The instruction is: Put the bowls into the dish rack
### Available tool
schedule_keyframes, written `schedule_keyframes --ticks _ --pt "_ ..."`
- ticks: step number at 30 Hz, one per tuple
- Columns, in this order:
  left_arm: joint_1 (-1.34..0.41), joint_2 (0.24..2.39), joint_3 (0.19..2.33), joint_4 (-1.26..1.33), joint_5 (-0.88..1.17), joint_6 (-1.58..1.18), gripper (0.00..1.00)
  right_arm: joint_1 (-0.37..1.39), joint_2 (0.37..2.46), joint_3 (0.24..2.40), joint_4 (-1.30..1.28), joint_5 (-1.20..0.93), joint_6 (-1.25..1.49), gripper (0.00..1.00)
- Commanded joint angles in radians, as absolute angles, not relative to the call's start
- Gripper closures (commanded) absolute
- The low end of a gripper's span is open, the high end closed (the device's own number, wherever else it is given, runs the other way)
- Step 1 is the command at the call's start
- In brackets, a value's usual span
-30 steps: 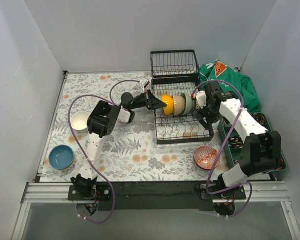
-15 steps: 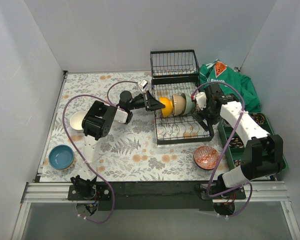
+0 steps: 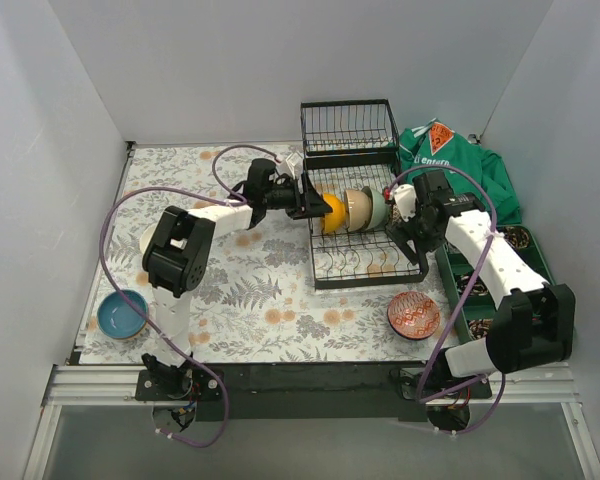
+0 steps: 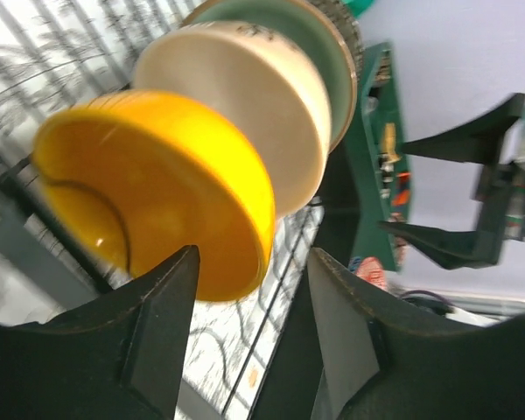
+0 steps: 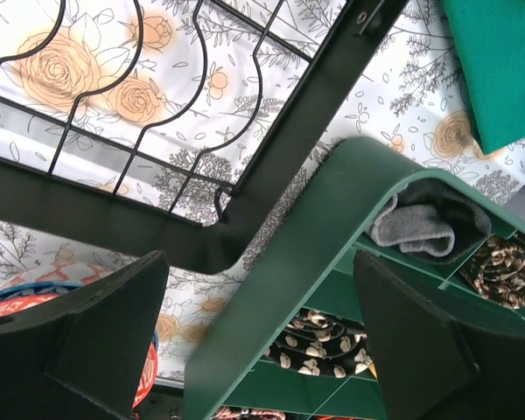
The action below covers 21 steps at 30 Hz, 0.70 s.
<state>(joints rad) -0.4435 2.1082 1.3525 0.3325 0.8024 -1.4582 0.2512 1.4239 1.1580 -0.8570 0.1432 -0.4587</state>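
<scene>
The left claw [image 4: 255,260] stands spread about the yellow bowl [image 4: 149,175] in the rack [image 3: 365,262]; the right claw [image 5: 261,262] gapes over the rack's right edge.

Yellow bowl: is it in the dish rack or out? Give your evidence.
In. The yellow bowl stands on edge in a slot of the dish rack, beside the cream bowl.

bowls [image 3: 356,208] in dish rack [image 3: 365,262] | tray [image 5: 280,271] right, narrow gap between
</scene>
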Motion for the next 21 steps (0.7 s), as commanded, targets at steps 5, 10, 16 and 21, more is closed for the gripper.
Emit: schedule_keyframes --ticks 5,10,16,21 --pt "-0.425 1.830 1.305 -0.134 0.612 -1.073 0.44 0.256 1.318 1.108 -0.841 0.117 -0.442 0.04" --pt "-0.413 1.728 1.324 -0.360 0.436 -0.730 0.42 0.256 1.301 1.111 -0.847 0.088 -0.433 0.04" --pt "-0.318 1.511 1.240 -0.609 0.166 -0.410 0.41 0.256 1.298 1.153 -0.839 0.031 -0.436 0.04" --pt "-0.088 1.431 1.221 -0.810 0.118 -0.237 0.42 0.256 1.284 1.181 -0.859 0.008 -0.442 0.04"
